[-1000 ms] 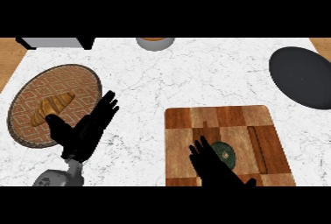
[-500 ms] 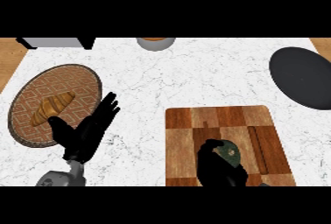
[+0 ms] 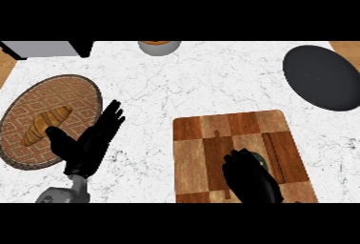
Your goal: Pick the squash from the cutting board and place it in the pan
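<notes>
1. Well, I start with the white marble counter [image 3: 204,81], which carries everything I need within my arms' reach.
2. The wooden cutting board [image 3: 211,157] lies near and right, directly under my working arm, so the pick takes little travel.
3. The woven round tray [image 3: 70,95] sits at the left with a croissant [image 3: 45,125] on it; I judge it plays no part in this job.
4. The dark pan [image 3: 322,76] waits far right, well apart from the board, so I expect a carry away from me and to the right once the lift is made.
5. My left hand [image 3: 88,143] rests at the near left, its edge over the tray's rim, fingers straight and slightly spread, holding nothing; it is parked there to stay out of the way.
6. My right hand [image 3: 249,178] is down on the near part of the board, fingers curled over the squash to take hold of it.
7. The squash [image 3: 259,158] is on the board; only a green sliver shows past my fingers, the rest hidden beneath the hand. I cannot tell whether it is lifted off the wood.
8. A grey cup [image 3: 159,46] and a grey box [image 3: 42,48] stand along the far edge, clear of my route to the pan.
</notes>
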Tool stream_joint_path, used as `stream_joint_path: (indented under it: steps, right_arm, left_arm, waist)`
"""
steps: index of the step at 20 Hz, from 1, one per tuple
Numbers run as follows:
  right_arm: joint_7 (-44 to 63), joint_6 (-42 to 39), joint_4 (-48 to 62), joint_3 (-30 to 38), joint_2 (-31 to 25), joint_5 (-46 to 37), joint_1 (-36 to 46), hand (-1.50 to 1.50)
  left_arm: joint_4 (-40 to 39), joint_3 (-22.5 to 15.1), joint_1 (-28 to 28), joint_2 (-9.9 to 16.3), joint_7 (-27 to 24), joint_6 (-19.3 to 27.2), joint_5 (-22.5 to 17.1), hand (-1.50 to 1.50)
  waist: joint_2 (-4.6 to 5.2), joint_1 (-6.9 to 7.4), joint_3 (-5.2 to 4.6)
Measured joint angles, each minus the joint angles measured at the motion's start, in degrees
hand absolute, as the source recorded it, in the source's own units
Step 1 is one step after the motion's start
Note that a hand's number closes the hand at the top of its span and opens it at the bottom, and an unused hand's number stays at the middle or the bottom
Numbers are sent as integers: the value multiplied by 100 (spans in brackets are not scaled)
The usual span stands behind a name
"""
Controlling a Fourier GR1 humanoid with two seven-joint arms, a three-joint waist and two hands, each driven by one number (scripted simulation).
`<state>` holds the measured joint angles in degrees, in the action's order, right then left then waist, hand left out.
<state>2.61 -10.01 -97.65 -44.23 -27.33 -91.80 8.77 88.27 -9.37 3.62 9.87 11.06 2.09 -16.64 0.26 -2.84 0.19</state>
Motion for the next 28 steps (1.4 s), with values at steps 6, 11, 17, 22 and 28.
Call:
stream_joint_path:
  steps: [6, 11, 17, 22, 28]
  right_arm:
    - [118, 628, -679, 1778, 191, 1957, -833, 150]
    - [-178, 942, -1399, 3042, 225, 3659, -1347, 150]
    - [-685, 661, -1623, 4481, 246, 5990, -1676, 150]
    - [-1109, 192, -807, 5555, 42, 7361, -1427, 150]
    - [-1930, 452, 1126, 5987, -256, 7113, -376, 150]
  left_arm:
    - [15, 127, -130, 41, -74, 7, -48, 0]
    - [68, 68, -183, 41, -62, -44, -33, 0]
    - [236, -51, -285, 11, -21, -80, 4, 0]
    - [122, -58, -76, -32, 60, -123, 38, 0]
    - [100, -176, -37, -187, 41, -132, 184, 0]
  waist:
    - [-30, -140, 5]
    - [-55, -75, -1]
    - [-52, 73, -5]
    - [-30, 203, -13]
    - [-9, 330, -13]
